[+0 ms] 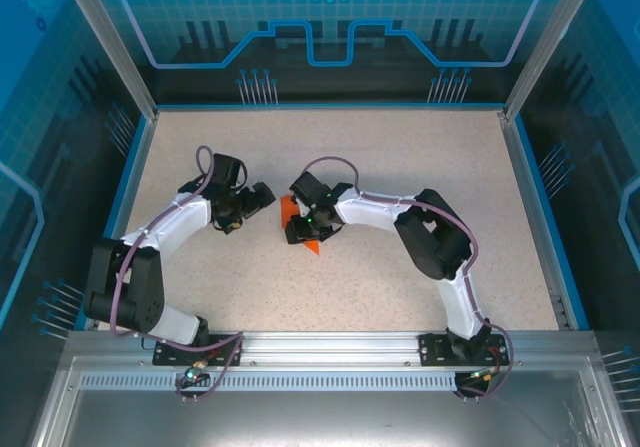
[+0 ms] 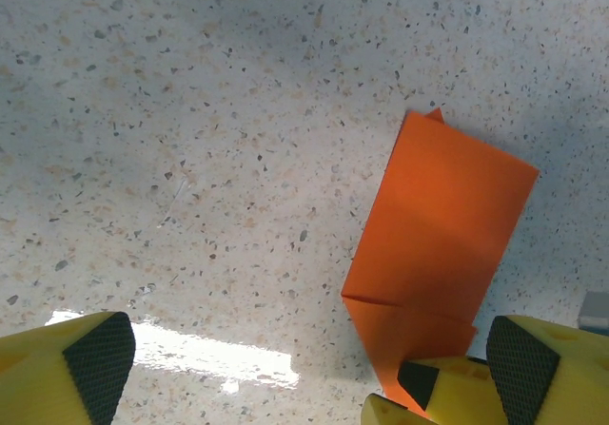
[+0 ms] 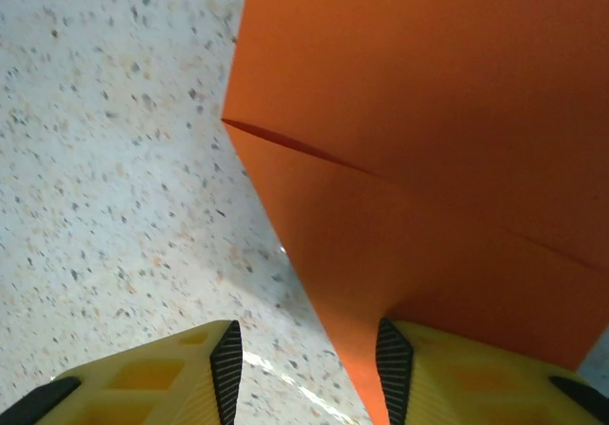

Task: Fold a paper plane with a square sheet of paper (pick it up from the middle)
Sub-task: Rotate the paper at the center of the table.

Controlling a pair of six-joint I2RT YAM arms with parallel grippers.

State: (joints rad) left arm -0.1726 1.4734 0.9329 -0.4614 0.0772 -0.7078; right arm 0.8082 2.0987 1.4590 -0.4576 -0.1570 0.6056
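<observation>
The orange sheet of paper (image 1: pixel 290 207) is folded into a creased strip with a pointed end, at mid table between the two grippers. In the left wrist view the paper (image 2: pixel 447 216) lies ahead and to the right, outside my left gripper (image 2: pixel 309 358), which stands wide open over bare table. A yellow finger of my right gripper (image 2: pixel 447 382) touches the paper's pointed end. My right gripper (image 3: pixel 309 368) has its jaws apart with a gap; the paper (image 3: pixel 428 111) lies beneath its right finger (image 3: pixel 395 368), and the point reaches down between the jaws.
The speckled tabletop (image 1: pixel 420 157) is ringed by a blue rim and clear walls. Both grippers, left (image 1: pixel 255 202) and right (image 1: pixel 298 225), sit close together at the centre. An aluminium rail (image 1: pixel 330 347) runs along the near edge.
</observation>
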